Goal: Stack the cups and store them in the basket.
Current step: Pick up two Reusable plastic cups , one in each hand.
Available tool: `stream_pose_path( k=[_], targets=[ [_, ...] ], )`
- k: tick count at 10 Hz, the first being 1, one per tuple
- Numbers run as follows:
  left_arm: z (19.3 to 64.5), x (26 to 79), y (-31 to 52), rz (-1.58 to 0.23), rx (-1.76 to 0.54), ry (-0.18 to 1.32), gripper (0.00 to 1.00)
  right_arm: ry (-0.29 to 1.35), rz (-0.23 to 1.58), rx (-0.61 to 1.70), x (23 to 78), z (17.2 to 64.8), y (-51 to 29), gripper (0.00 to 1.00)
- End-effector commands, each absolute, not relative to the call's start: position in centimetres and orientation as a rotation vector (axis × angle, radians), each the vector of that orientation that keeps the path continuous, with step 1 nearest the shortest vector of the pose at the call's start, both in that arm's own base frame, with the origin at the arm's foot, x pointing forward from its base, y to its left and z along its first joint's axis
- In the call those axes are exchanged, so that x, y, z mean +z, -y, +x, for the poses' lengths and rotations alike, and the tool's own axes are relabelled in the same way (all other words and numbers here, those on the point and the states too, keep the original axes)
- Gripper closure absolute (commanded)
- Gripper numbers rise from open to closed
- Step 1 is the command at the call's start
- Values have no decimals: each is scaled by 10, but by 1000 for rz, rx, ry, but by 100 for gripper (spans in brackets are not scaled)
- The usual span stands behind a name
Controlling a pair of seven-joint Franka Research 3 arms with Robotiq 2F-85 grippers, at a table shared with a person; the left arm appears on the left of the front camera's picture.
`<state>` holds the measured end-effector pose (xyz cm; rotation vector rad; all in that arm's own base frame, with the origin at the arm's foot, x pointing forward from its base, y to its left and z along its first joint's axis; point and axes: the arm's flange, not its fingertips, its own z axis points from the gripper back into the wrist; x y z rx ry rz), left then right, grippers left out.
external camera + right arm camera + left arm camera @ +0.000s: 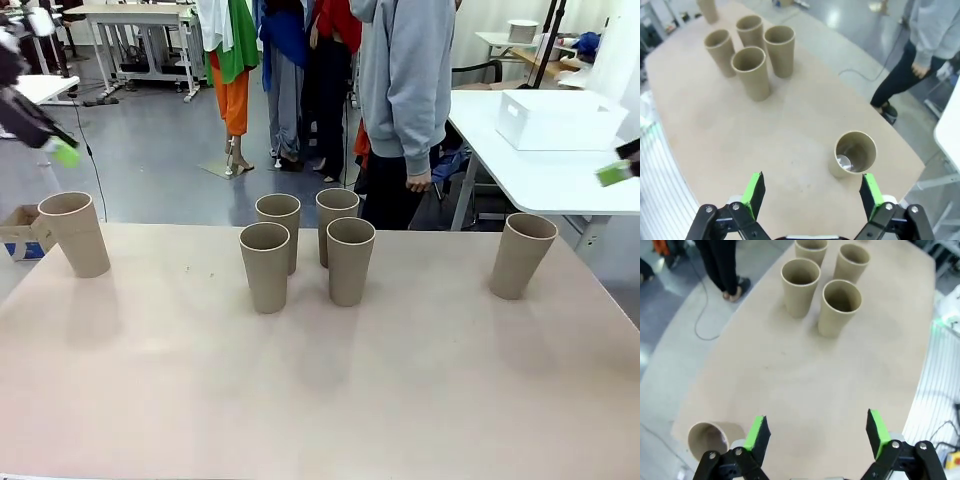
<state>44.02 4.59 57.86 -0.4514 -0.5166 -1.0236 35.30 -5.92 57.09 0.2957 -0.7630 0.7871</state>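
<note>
Green pads mark both sets of jaws, and I read both as spread wide.

1. Left gripper (pixel 816 427): jaws fully apart, holding nothing, touching nothing. Its fingers (pixel 758 432) hang over the bare tan table (pixel 805 375). In the front view the arm sits high at the far left, raised well clear of the tabletop, and the wrist camera looks steeply down.

2. Right gripper (pixel 811 185): jaws equally wide, empty, with no contact. In the front view one green pad enters at the right edge, well above the table surface. Its wrist camera also looks steeply down.

3. Cups: all six stand upright, rims up, with none nested.
- The left cup (pixel 75 233) stands alone at the far left corner. In the left wrist view it appears just beside one finger, but below it and apart.
- The group of four (pixel 308 245) stands close together at the far middle.
- The right cup (pixel 852 154) stands alone near the far right edge, ahead of the right jaws.

4. Basket (pixel 550 130): white, resting on a separate white table (pixel 540 180) beyond the far right corner, well apart from every cup.

5. Person (pixel 405 80): standing at the far side behind the group of four, one hand (pixel 419 181) hanging down.
</note>
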Motion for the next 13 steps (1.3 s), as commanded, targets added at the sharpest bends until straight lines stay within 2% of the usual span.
stream_pose_path(
  k=[1,5,9,11,13],
  targets=[
    [445,587,-89,-567,-1060,601,0,852,403,877,556,345,93,0],
    [423,576,-148,-689,-1010,746,0,971,489,866,543,330,143,0],
    [412,562,-152,-708,-980,779,0,983,499,862,542,329,145,0],
    [413,558,-146,-658,-952,739,0,953,490,820,543,332,143,0],
    [416,562,-154,-697,-962,742,0,967,500,836,541,327,145,0]
  ],
)
